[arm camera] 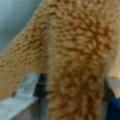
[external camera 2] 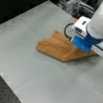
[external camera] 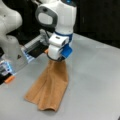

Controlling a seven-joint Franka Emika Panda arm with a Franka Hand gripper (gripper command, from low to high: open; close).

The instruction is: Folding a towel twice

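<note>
We are seeing the white and blue gripper [external camera: 58, 58] holding one edge of the soft orange-tan terry cloth towel [external camera: 48, 87] lifted above the grey metal table [external camera: 95, 82], its fingers pinching a thick fold of the pile, as the wrist view [arm camera: 75, 75] is showing. In both front views the towel is draping down from the gripper [external camera 2: 79, 43] with its lower part [external camera 2: 57, 47] resting on the table [external camera 2: 37, 79]; it is perhaps lying doubled there, though we cannot be sure
</note>
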